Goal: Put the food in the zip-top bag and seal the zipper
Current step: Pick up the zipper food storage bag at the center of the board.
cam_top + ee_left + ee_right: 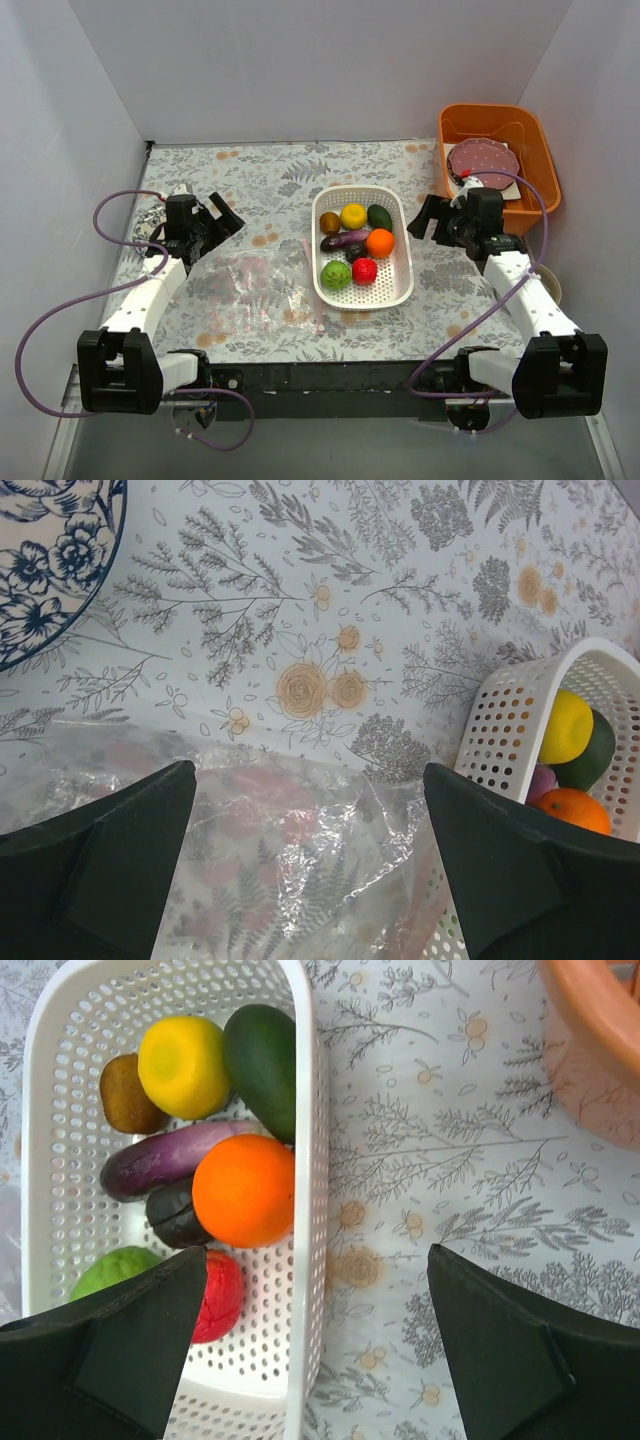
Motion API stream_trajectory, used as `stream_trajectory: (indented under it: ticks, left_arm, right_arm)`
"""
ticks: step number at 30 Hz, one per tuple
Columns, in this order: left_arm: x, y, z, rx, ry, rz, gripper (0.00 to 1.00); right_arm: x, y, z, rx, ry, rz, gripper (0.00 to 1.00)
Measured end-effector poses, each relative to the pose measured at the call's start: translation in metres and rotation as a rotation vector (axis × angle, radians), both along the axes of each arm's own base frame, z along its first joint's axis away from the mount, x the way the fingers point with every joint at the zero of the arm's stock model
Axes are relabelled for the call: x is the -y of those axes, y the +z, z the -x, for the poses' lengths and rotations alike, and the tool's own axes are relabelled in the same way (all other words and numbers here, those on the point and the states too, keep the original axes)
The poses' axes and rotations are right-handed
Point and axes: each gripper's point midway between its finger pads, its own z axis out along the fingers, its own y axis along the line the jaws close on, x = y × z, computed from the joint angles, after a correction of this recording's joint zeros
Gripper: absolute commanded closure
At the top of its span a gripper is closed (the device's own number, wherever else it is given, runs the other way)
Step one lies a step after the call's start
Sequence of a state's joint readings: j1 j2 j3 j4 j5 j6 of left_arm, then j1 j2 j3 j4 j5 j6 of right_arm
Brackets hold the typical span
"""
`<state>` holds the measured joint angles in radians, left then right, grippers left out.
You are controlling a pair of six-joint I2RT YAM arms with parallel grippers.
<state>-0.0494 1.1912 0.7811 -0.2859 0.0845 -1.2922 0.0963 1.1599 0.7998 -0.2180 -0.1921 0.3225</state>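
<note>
1. Food: lemon [353, 215], orange [380, 243], avocado [379, 216], kiwi [329, 222], eggplant [343, 240], red ball [364, 270] and light-green ball [336, 275], heaped in the white basket [408, 262], just left of the right gripper [428, 222].
2. Zip-top bag [255, 285]: clear, crinkled, flat on the bench, just beside the left gripper [222, 225], reaching the basket.

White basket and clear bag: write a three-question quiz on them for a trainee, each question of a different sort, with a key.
1. True or false: all the food lies in the white basket, and none of it is in the clear bag.
2. Choose one. The clear bag lies on the table: A) to the left of the basket; B) inside the basket; C) to the right of the basket.
3. Fill in: the left gripper and the right gripper both stand ____, holding nothing.
Key: 1 true; 2 A; 3 open.
</note>
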Motion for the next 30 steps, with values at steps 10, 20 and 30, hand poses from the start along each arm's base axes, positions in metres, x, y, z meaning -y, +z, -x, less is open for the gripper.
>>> stream_trajectory:
  ticks: [10, 20, 30]
  left_arm:
    - [0.012, 0.003, 0.008, 0.0, -0.027, -0.037, 0.02]
    - [0.103, -0.009, 0.065, -0.092, -0.307, -0.048, 0.02]
    - [0.109, -0.072, 0.095, -0.256, -0.355, -0.177, 0.16]
  right_arm:
    - [-0.008, -0.007, 0.026, -0.032, 0.038, -0.044, 0.02]
    - [-0.022, -0.005, 0.045, -0.031, 0.066, -0.109, 0.07]
    - [-0.035, 0.01, 0.074, -0.039, 0.117, -0.148, 0.08]
